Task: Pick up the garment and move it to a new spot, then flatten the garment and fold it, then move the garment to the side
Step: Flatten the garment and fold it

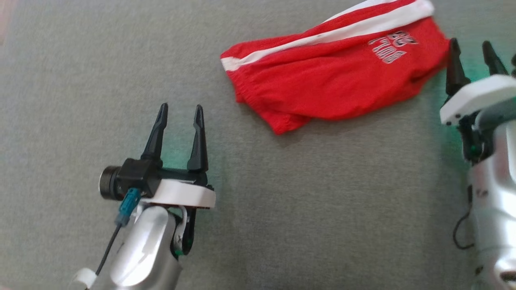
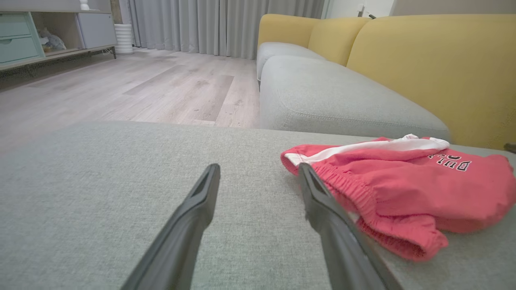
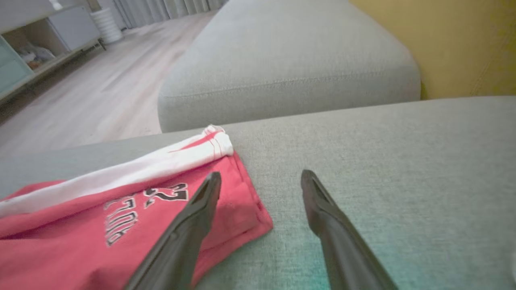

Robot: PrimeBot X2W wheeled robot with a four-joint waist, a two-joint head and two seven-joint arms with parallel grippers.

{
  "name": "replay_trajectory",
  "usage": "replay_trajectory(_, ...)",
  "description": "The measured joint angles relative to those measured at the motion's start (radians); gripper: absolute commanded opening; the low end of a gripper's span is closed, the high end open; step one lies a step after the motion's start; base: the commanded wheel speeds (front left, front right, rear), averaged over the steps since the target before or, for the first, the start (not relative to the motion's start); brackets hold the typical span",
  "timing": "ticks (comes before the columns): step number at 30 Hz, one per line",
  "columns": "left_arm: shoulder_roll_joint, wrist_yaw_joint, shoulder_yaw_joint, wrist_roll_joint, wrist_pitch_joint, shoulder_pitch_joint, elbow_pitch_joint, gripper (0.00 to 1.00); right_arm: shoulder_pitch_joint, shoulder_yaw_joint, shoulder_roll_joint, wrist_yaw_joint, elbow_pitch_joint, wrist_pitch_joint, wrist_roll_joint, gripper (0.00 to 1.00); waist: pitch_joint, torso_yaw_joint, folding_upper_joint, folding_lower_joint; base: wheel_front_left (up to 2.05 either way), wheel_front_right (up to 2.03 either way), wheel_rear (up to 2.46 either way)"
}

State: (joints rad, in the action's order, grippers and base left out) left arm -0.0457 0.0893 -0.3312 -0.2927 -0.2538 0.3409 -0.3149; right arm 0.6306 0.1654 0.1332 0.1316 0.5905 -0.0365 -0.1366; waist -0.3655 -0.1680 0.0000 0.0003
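Observation:
The garment [image 1: 334, 76] is a pair of red shorts with a white side stripe and printed lettering, lying folded and slightly rumpled on a grey fabric surface [image 1: 80, 72]. My left gripper [image 1: 180, 110] stands open to the lower left of it, well clear of the cloth. In the left wrist view the garment [image 2: 407, 189] lies to the right, past the fingers of the left gripper [image 2: 258, 171]. My right gripper [image 1: 472, 46] is open at the garment's right end. In the right wrist view the right gripper [image 3: 261, 179] hovers with its left finger over the garment [image 3: 121, 217] edge, holding nothing.
The grey surface is a sofa seat; a second grey cushion [image 2: 330, 92] and yellow backrests [image 2: 435, 64] lie beyond it. Wooden floor [image 2: 141, 84], grey curtains [image 2: 209, 24] and a low cabinet [image 2: 48, 32] stand further off.

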Motion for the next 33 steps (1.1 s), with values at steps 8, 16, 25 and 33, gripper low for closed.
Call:
replay_trajectory(8,0.002,0.022,-0.04,-0.028,0.0,0.037,0.006,1.0,0.12,-0.027,0.046,0.0,0.209,-0.042,0.049,1.0,-0.056,-0.05,0.0,-0.0003,0.0,0.0,0.0)
replay_trajectory(16,0.003,0.034,-0.047,-0.03,0.0,0.043,0.003,1.0,0.162,-0.11,0.037,0.0,0.304,0.008,0.001,0.0,-0.043,-0.022,0.0,-0.0002,0.0,0.0,0.0)
replay_trajectory(25,0.003,0.024,-0.021,-0.017,0.0,0.041,-0.013,1.0,0.076,-0.172,0.045,0.0,0.268,0.095,-0.147,0.0,0.009,0.063,0.0,-0.0003,0.0,0.0,0.0)
replay_trajectory(33,0.003,0.011,-0.007,0.0,0.0,-0.007,-0.042,1.0,-0.107,-0.085,-0.004,0.0,0.178,0.181,-0.181,0.0,0.079,0.129,0.0,-0.0003,0.0,0.0,0.0)
